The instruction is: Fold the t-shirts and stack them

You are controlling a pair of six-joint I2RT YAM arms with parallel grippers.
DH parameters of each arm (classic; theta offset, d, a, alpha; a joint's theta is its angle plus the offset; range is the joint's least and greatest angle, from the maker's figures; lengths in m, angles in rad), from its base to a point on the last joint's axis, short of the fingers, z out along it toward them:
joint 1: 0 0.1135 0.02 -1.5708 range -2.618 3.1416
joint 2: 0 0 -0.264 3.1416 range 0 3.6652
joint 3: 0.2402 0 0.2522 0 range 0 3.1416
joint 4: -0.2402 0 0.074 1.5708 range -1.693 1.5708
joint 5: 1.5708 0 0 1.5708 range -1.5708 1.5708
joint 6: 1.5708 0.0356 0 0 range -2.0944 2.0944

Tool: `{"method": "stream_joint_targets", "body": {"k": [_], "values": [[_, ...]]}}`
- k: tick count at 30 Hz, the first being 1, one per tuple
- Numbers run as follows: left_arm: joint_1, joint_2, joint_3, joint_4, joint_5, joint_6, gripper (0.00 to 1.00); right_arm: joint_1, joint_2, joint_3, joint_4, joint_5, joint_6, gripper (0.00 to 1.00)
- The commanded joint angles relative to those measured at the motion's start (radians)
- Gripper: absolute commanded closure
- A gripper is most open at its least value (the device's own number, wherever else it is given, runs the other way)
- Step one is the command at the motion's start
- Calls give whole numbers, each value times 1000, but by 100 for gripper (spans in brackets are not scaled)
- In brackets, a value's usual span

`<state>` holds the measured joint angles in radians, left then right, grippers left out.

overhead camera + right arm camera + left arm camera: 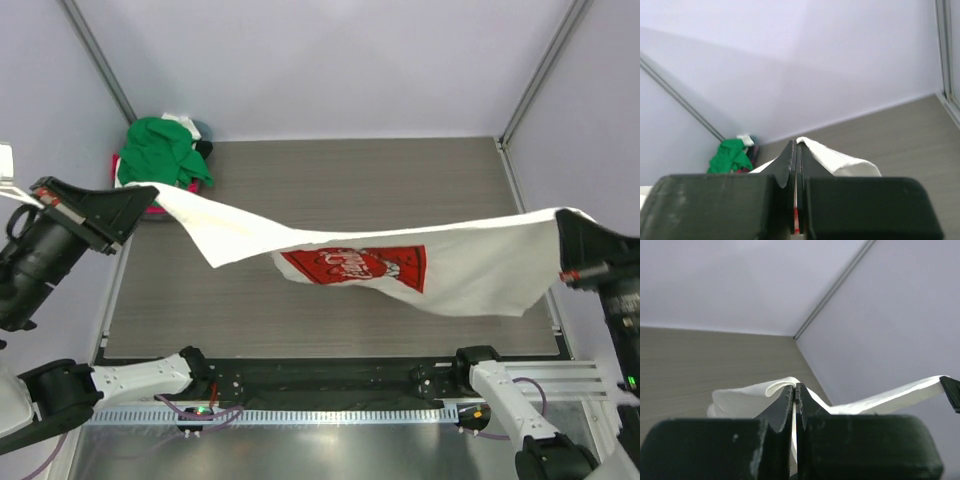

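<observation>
The cream-white t-shirt (460, 260) with the red square print (355, 266) hangs stretched in the air above the table, held between both arms. My left gripper (152, 193) is shut on its left end; the left wrist view shows white cloth (747, 397) pinched between the jaws of my left gripper (795, 388). My right gripper (562, 220) is shut on its right end; the right wrist view shows cloth (840, 161) draped over the shut jaws of my right gripper (796, 146). A heap of other t-shirts (165, 152), green on top with pink-red and white beneath, lies at the table's far left corner.
The grey wood-grain table (350, 180) is walled by pale panels with metal posts (95, 50) at the far corners. A black rail (330, 385) and the arm bases run along the near edge. The heap also shows in the right wrist view (732, 155).
</observation>
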<state>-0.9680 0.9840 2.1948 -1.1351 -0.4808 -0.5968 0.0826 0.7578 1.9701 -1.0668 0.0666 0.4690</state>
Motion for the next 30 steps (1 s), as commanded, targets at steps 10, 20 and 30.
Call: {"method": "stream_joint_targets", "body": {"k": [10, 20, 30], "values": [[32, 109, 106, 300, 99, 256, 100, 5, -9, 35, 200, 96, -90, 99], [116, 479, 204, 278, -220, 422, 100, 3, 338, -200, 157, 272, -26, 99], [708, 1283, 376, 105, 474, -36, 99, -151, 1059, -141, 164, 330, 68, 90]]}}
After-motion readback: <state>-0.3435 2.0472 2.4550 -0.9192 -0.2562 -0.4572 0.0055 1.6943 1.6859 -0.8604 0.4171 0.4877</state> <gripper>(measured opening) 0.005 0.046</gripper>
